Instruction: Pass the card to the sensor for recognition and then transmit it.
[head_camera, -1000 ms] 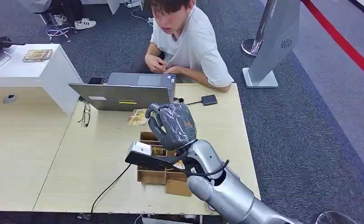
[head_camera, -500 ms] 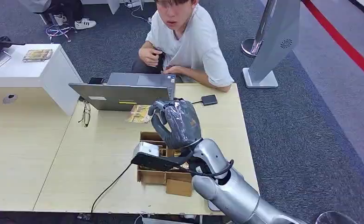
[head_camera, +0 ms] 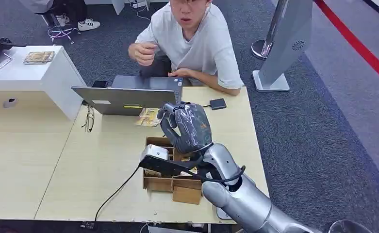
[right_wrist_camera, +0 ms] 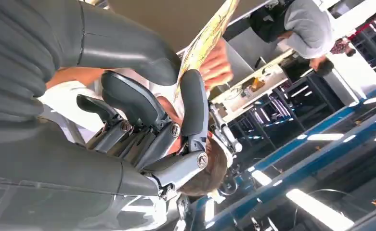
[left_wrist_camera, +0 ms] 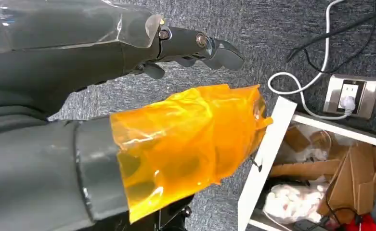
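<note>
Carpet [head_camera: 323,121], grey beneath a red barrier belt, surrounds a pale wooden table [head_camera: 41,165]. Behind the table sits a person [head_camera: 197,43] with one hand raised. An open laptop [head_camera: 129,99] stands at the far edge, and a cardboard tray [head_camera: 160,183] lies near the front. Above the tray the right hand [head_camera: 187,127] pinches the card [head_camera: 147,117] between thumb and finger. The left hand [left_wrist_camera: 128,106] hangs over the floor, fingers apart, holding nothing.
</note>
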